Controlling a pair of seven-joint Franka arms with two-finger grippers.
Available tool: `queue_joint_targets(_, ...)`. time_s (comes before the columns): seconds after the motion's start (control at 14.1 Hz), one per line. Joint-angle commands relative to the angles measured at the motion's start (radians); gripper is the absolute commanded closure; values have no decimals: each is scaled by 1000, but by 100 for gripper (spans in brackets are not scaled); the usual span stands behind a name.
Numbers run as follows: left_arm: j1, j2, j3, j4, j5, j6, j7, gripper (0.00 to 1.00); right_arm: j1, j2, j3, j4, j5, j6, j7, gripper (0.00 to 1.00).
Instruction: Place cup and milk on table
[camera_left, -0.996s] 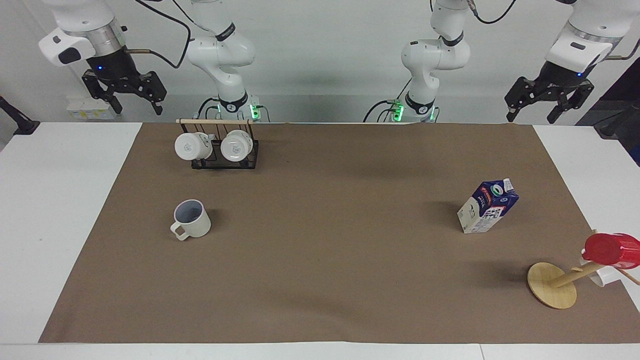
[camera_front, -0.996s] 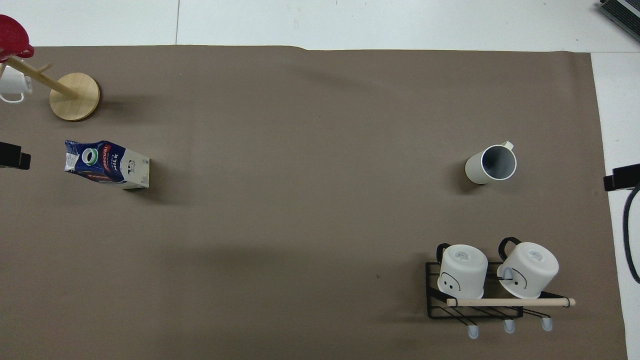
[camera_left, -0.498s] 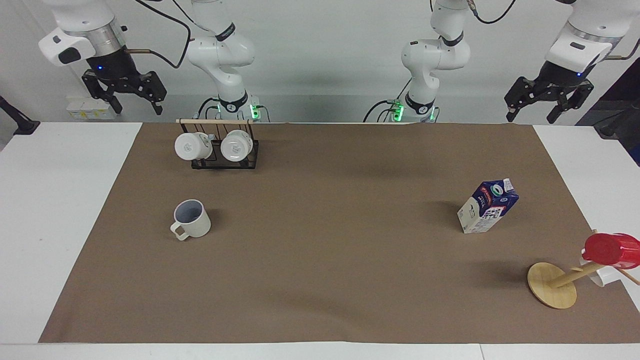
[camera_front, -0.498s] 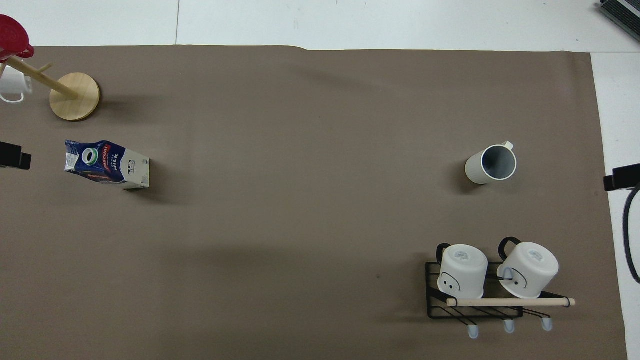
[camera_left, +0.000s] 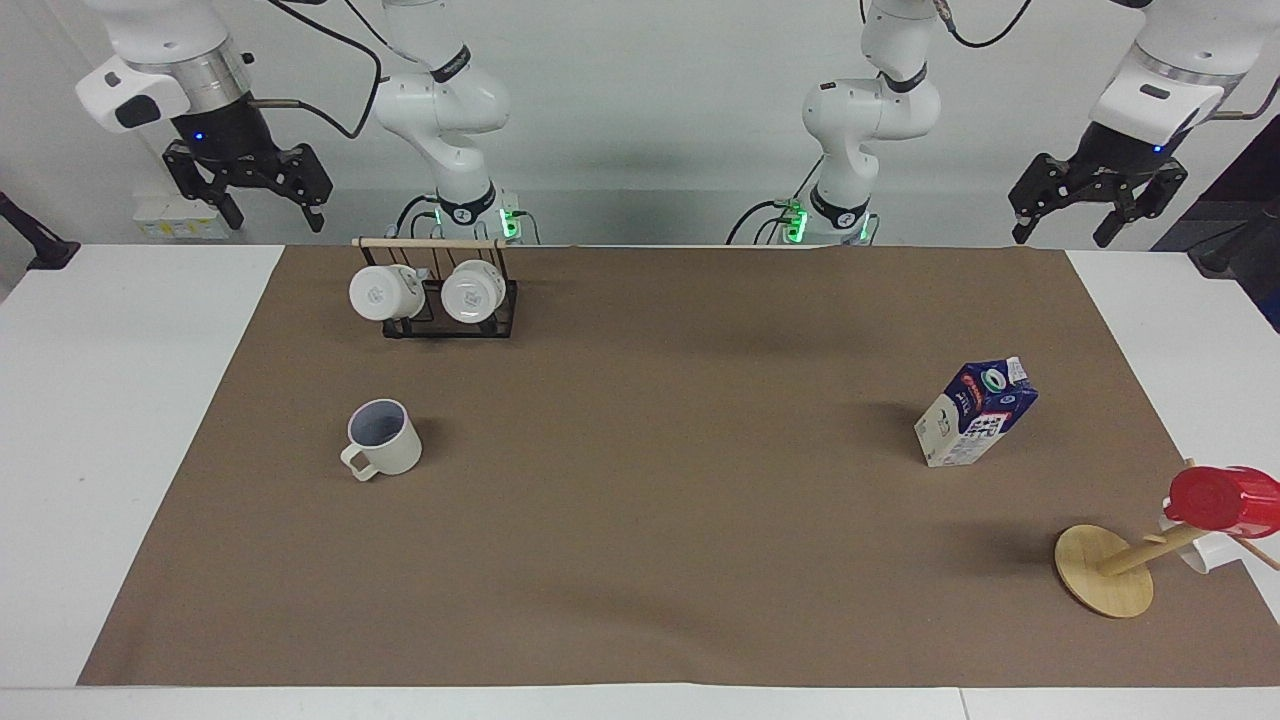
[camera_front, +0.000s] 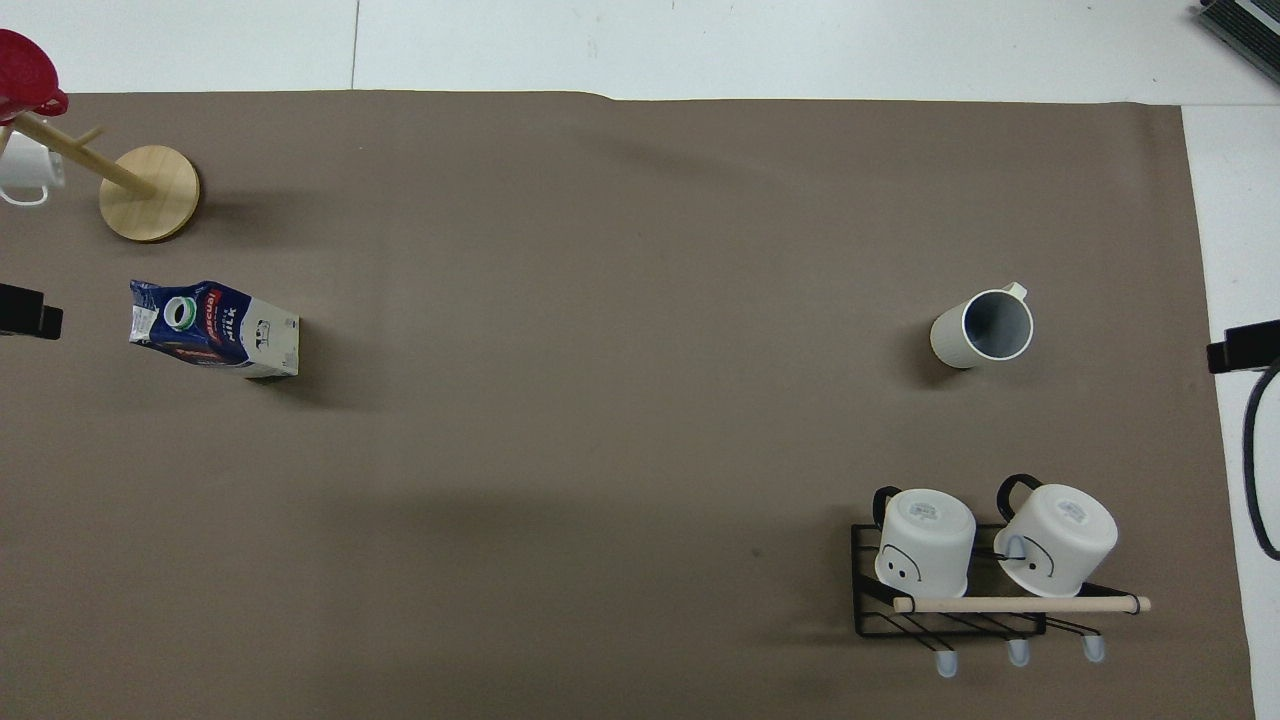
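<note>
The cream-beige cup (camera_left: 385, 438) stands upright on the brown mat (camera_left: 650, 520) of the white table (camera_left: 110, 420), toward the right arm's end; it also shows in the overhead view (camera_front: 983, 328). The blue and white milk carton (camera_left: 976, 412) stands on the mat toward the left arm's end, and shows from above (camera_front: 213, 328). My right gripper (camera_left: 278, 215) hangs open and empty, high over the table's edge at the robots' end. My left gripper (camera_left: 1062, 232) hangs open and empty, high over the robots' edge at its own end. Both are far from the cup and the milk.
A black wire rack (camera_left: 450, 320) with two white mugs stands nearer to the robots than the cup. A wooden mug tree (camera_left: 1105, 572) with a red cup (camera_left: 1222, 497) stands farther from the robots than the milk, at the mat's corner.
The right gripper has shifted very slightly. The cup, the milk and the left gripper have not moved.
</note>
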Motion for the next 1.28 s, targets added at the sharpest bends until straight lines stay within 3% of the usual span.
queue_joint_targets(0.0,-2,-26,3,-26,-12,-3,13,0,16,-18,7,-55,-5,51,3,0)
queue_joint_targets(0.21,-2,-26,3,-26,-10,0,14,0,21,-6,10,-95,-5,108,6,0)
queue_joint_targets(0.43,-2,-26,3,-26,-10,0,14,0,38,8,10,-190,-5,238,9,0)
queue_joint_targets(0.85,-2,-26,3,-26,-10,0,14,0,75,138,10,-247,-5,396,78,0)
queue_joint_targets(1.21,-2,-26,3,-26,-10,1,14,0,111,192,12,-350,-5,585,151,0)
